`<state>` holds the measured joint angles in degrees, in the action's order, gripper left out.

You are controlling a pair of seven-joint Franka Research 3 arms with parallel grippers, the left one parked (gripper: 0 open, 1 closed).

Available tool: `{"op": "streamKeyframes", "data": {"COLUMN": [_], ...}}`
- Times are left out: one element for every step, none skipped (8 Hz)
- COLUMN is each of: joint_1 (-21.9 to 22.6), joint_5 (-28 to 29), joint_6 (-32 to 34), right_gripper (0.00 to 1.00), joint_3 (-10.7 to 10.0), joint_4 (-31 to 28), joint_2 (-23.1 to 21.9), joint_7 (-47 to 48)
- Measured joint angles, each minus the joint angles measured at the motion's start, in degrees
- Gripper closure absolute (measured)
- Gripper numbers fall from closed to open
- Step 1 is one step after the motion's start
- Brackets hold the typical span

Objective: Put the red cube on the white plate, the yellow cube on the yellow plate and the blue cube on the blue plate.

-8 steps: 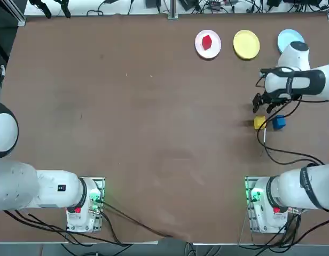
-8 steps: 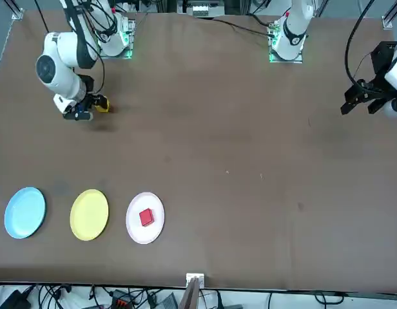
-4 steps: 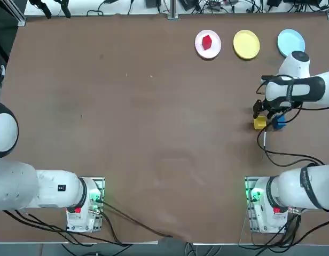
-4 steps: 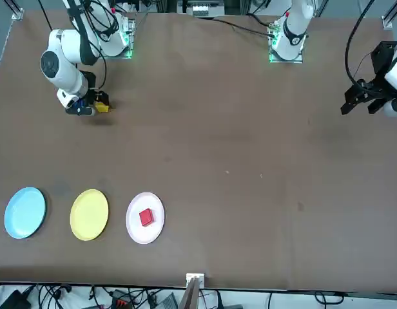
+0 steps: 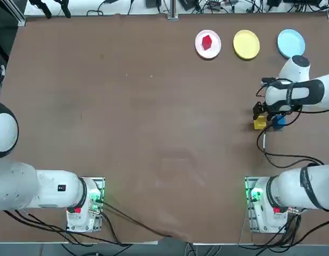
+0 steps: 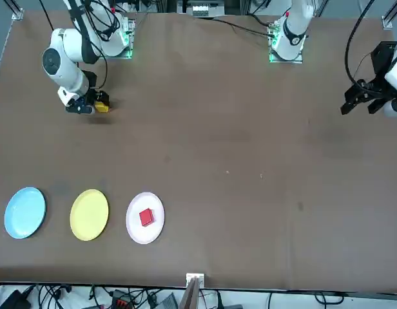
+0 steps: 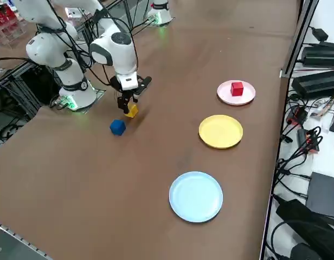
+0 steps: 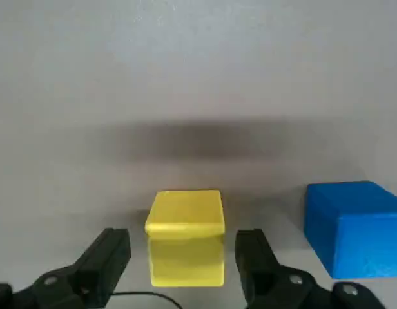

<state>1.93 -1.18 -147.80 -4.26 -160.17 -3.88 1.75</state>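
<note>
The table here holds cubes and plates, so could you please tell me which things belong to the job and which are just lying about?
Part of the job:
- red cube on white plate
- yellow cube between the open right gripper fingers
- blue cube
- yellow plate
- blue plate

Lying about:
- black cables off the table edge

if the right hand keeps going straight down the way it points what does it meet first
Most likely the yellow cube. The right hand is open and points down at the table, its fingers either side of that cube. The blue cube sits off to one side, apparently outside the line.
</note>
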Motion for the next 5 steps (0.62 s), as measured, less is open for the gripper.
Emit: {"op": "streamKeyframes", "data": {"joint_1": [-0.24,-0.37,-0.38,-0.38,-0.38], "joint_5": [0.00,0.00,0.00,0.00,0.00], "joint_6": [-3.38,-6.63,-8.08,-8.44,-8.48], "right_gripper": [0.00,0.00,0.00,0.00,0.02], "joint_3": [0.00,0.00,0.00,0.00,0.00], "joint_4": [-0.90,-1.67,-1.90,-1.96,-2.10], "joint_2": [1.09,2.92,4.56,5.53,5.86], "joint_7": [0.00,0.00,0.00,0.00,0.00]}}
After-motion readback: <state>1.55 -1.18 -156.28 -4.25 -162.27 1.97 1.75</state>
